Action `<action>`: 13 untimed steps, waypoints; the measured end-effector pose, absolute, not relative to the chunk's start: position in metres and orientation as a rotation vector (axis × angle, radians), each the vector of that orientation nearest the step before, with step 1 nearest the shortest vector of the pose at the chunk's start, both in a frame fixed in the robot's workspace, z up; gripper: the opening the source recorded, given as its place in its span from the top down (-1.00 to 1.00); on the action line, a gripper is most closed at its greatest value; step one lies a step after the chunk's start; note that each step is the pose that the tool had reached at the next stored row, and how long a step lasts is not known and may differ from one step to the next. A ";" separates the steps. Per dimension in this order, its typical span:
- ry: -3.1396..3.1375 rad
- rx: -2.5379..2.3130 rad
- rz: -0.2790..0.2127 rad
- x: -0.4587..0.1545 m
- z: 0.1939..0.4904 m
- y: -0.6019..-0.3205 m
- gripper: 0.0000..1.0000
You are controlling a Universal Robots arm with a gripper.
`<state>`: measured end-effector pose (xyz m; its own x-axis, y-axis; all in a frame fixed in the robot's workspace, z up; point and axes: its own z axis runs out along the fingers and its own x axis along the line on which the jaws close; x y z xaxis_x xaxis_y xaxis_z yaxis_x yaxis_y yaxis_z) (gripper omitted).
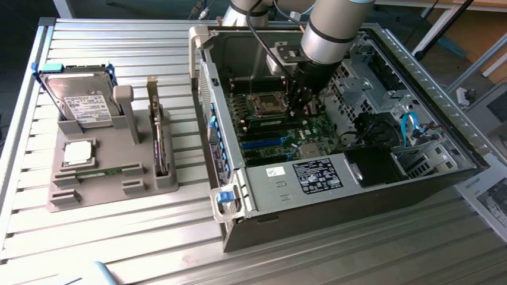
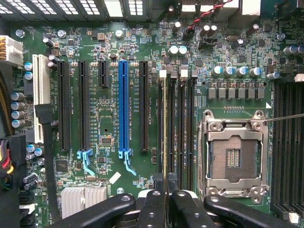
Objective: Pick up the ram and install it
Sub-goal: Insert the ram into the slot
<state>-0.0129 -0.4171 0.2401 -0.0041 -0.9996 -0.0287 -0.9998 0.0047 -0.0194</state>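
The ram (image 2: 165, 123) appears edge-on as a thin pale-green strip running straight out from between my fingers (image 2: 154, 209). It lies along the memory slot nearest the black expansion slots on the motherboard (image 2: 109, 123). My gripper (image 2: 167, 185) is shut on its near end. I cannot tell whether the stick is seated in the slot or just above it. From the exterior view, my gripper (image 1: 300, 111) reaches down into the open computer case (image 1: 333, 178), right beside the processor socket (image 1: 268, 104).
The empty processor socket (image 2: 235, 156) lies beside the memory slots, and more slots (image 2: 287, 142) lie beyond it. Case walls and a drive cage (image 1: 364, 89) hem in the arm. On the exterior view's left, a grey fixture (image 1: 59, 199) holds a hard drive (image 1: 79, 101), a silver chip (image 1: 77, 153) and an upright card (image 1: 158, 142).
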 end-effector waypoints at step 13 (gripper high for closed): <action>2.202 -2.193 0.010 -0.013 0.238 -0.417 0.76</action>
<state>-0.0134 -0.4171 0.2384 -0.0041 -0.9996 -0.0287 -0.9998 0.0047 -0.0194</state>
